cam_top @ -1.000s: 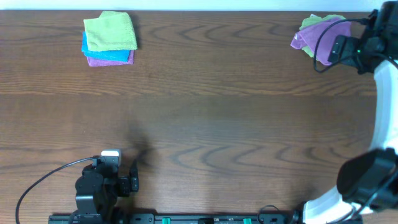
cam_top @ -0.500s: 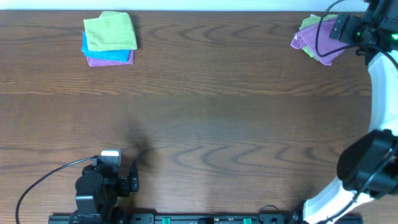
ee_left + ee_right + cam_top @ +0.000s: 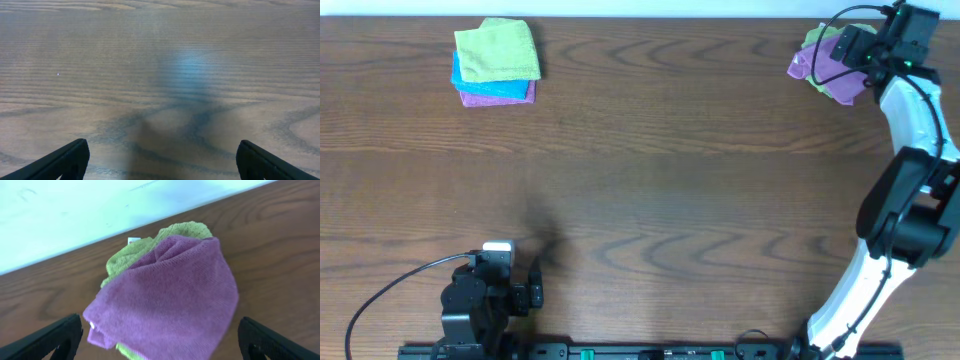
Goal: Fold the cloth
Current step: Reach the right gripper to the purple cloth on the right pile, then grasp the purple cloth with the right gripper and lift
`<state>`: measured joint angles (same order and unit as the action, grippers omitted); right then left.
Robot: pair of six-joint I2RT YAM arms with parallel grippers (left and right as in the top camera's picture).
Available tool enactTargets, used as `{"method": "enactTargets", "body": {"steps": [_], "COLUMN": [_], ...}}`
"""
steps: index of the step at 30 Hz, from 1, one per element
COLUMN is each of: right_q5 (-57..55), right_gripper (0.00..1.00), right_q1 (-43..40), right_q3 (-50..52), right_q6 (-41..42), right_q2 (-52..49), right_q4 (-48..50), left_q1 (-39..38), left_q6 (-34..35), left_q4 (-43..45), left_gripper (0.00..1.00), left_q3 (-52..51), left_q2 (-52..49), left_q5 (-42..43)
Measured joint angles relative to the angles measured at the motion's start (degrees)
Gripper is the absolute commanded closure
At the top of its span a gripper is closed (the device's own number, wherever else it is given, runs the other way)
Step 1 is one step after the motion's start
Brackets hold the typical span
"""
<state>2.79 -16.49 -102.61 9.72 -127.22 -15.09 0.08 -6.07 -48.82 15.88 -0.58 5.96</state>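
Note:
A crumpled purple cloth (image 3: 820, 66) lies on a crumpled green cloth (image 3: 816, 39) at the table's far right corner. In the right wrist view the purple cloth (image 3: 170, 295) fills the middle, with the green cloth (image 3: 125, 260) peeking out behind it. My right gripper (image 3: 160, 347) is open and hangs just above the purple cloth; in the overhead view it (image 3: 855, 50) sits over the pile. My left gripper (image 3: 160, 162) is open and empty over bare wood; in the overhead view it (image 3: 530, 290) rests at the near left edge.
A neat stack of folded cloths, green (image 3: 497, 50) on blue (image 3: 495, 90) on purple, lies at the far left. The table's far edge and a pale wall (image 3: 100, 210) run just behind the crumpled pile.
My right arm has swung toward the far right corner, and its gripper now sits over the crumpled pile. The left arm has not moved.

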Motion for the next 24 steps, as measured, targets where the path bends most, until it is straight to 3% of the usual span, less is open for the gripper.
{"method": "enactTargets", "body": {"steps": [4, 8, 18, 24], "right_q5": [1.2, 2.5, 3.5, 3.9], "right_gripper": [0.02, 0.09, 0.11, 0.2], "right_q1": [0.0, 0.0, 0.0, 0.0], "right_q3": [0.0, 0.0, 0.0, 0.0], "right_q6": [1.2, 2.0, 2.5, 2.9], "right_q2": [-3.5, -6.5, -8.5, -8.9], "right_q4": [1.5, 2.7, 4.5, 5.1], "left_q1": [0.0, 0.0, 0.0, 0.0], "left_q6": [0.0, 0.0, 0.0, 0.0], "left_q4": [0.0, 0.0, 0.0, 0.0], "left_gripper": [0.05, 0.05, 0.05, 0.05], "left_q3": [0.0, 0.0, 0.0, 0.0], "left_q2": [0.0, 0.0, 0.0, 0.0], "left_q5": [0.0, 0.0, 0.0, 0.0]}}
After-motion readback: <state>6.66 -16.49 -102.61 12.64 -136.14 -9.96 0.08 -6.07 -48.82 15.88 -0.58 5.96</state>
